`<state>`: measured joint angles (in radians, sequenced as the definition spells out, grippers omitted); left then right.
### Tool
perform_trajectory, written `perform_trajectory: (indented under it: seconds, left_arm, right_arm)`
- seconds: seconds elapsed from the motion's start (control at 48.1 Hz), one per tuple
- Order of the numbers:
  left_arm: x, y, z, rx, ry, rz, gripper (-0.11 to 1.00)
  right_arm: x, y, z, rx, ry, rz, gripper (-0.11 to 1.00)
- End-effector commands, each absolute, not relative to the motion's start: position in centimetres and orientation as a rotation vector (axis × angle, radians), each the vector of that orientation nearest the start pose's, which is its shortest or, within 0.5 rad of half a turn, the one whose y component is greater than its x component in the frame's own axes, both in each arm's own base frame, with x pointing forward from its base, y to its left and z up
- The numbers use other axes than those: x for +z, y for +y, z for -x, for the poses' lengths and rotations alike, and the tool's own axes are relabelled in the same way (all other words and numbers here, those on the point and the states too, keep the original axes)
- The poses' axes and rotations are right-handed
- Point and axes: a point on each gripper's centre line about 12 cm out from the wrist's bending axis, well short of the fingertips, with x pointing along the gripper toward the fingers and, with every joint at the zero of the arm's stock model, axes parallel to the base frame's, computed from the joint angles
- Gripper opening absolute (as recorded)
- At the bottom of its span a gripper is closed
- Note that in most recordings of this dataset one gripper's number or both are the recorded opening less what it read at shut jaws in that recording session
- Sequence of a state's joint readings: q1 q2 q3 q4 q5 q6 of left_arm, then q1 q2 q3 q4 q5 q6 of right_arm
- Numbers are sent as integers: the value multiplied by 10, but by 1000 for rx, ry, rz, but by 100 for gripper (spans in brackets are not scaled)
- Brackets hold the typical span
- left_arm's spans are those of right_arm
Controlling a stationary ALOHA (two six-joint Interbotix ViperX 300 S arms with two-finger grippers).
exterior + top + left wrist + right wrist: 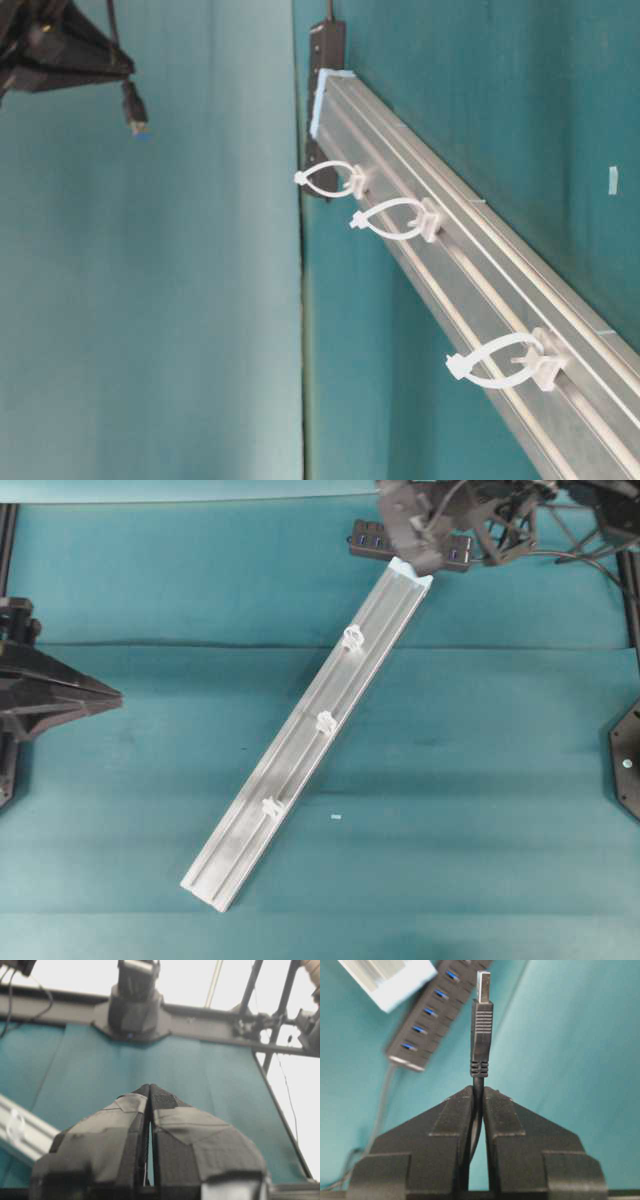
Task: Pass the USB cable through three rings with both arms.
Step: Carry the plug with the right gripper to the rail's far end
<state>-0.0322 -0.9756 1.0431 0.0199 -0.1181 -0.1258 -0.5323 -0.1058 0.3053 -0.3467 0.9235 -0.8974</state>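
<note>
Right gripper (478,1097) clamps USB cable (481,1035) behind plug (left gripper (150,1091) shut, empty); you align plug with ring (352,637) at 7 o'clock.

a table (140,590) covered in a teal cloth fills the overhead view. a long silver rail (300,750) lies on it diagonally, running from the lower left up toward the top right. three small white rings (325,721) sit evenly spaced along the rail. a black hub bar with blue sockets (372,538) lies on the cloth at the rail's upper end. a tiny pale scrap (336,818) rests near the rail's lower half.
</note>
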Motion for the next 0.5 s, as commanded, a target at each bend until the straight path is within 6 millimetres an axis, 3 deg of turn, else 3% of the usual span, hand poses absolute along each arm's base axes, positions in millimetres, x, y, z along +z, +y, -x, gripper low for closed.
perform_trajectory:
  seconds: [0.0, 0.312, 0.478]
  left_arm:
    - [352, -7, -198, -39, -126, 75, -1]
    - [355, -6, -214, -31, -99, 34, -1]
    - [356, -6, -214, -30, -102, 35, -1]
  right_arm:
    - [264, -221, -301, -20, 1314, 831, 7]
    - [235, -217, -288, 157, 1222, 709, 7]
    - [230, -233, -287, 200, 1215, 681, 7]
